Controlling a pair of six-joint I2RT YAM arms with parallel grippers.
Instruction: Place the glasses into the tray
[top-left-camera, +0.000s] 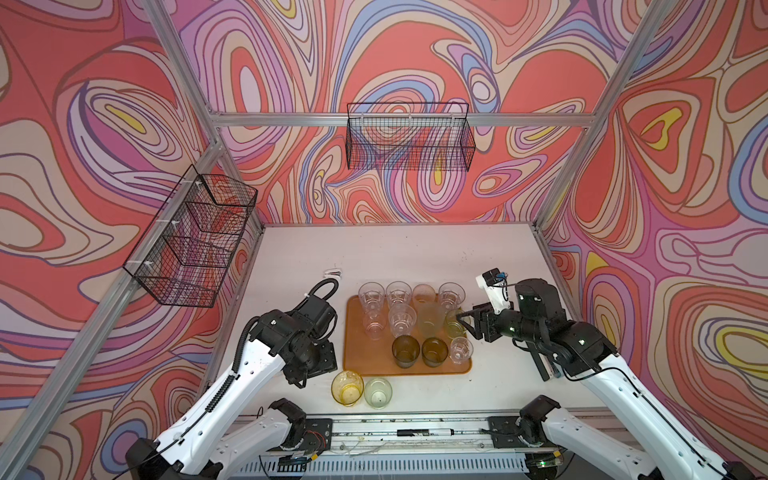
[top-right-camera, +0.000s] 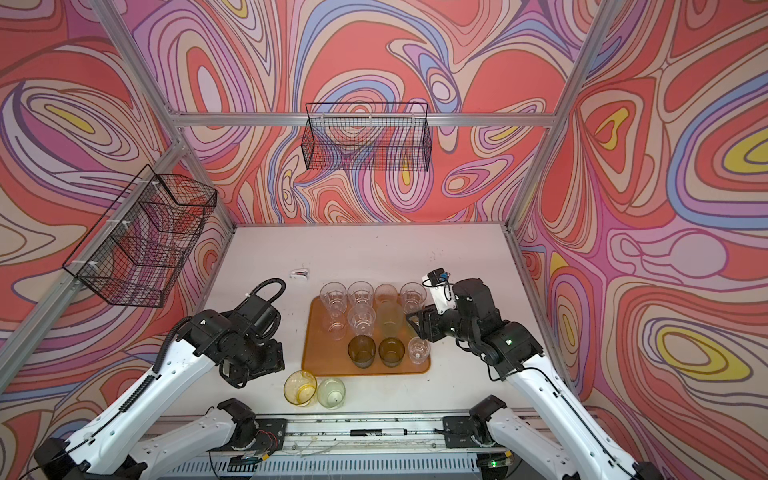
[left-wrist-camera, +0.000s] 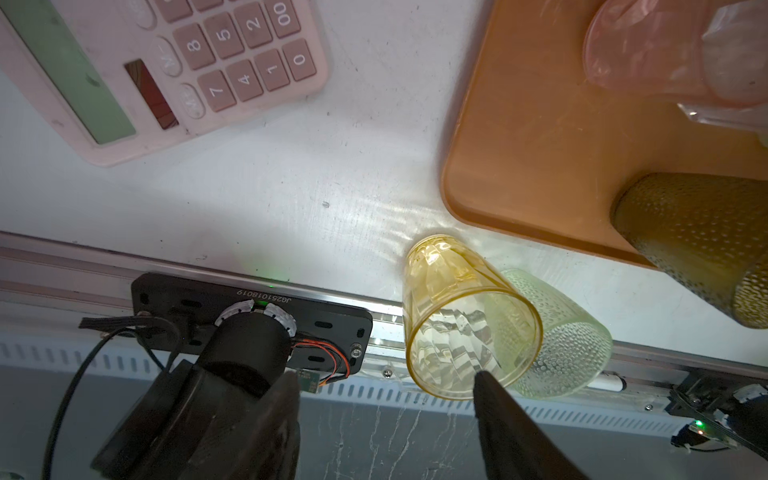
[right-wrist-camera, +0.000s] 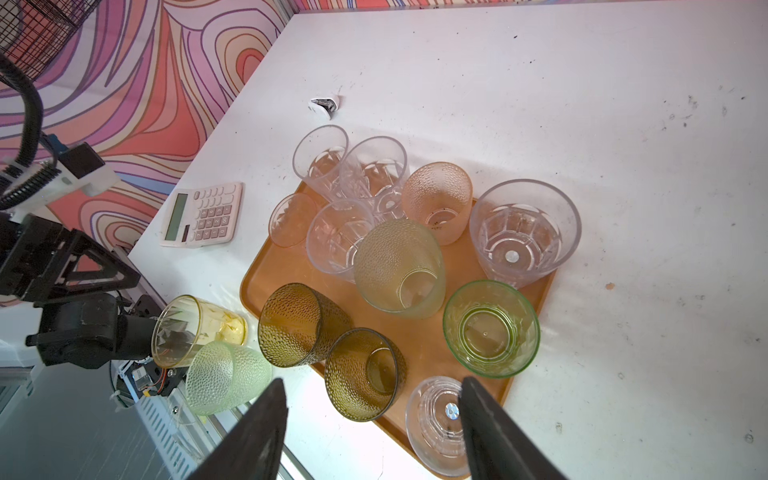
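In both top views the yellow glass (top-left-camera: 347, 387) is seen just outside the tray (top-left-camera: 355, 353). From the left wrist, the left gripper (left-wrist-camera: 384, 382) is shown parted, empty, one fingertip (left-wrist-camera: 488, 388) at that glass's rim. From the right wrist, the right gripper (right-wrist-camera: 374, 392) is seen spread, empty.

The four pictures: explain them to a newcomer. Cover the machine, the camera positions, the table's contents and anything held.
Two robot arms, the left arm and the right arm, work at a table. Both top views look down from overhead; each wrist view looks along an arm past its two fingers. An orange tray carries most glasses; a yellow glass and a pale green glass stand off it, a pink calculator nearby. The left gripper is open beside the yellow glass, the right gripper open above the tray. Neither holds anything.
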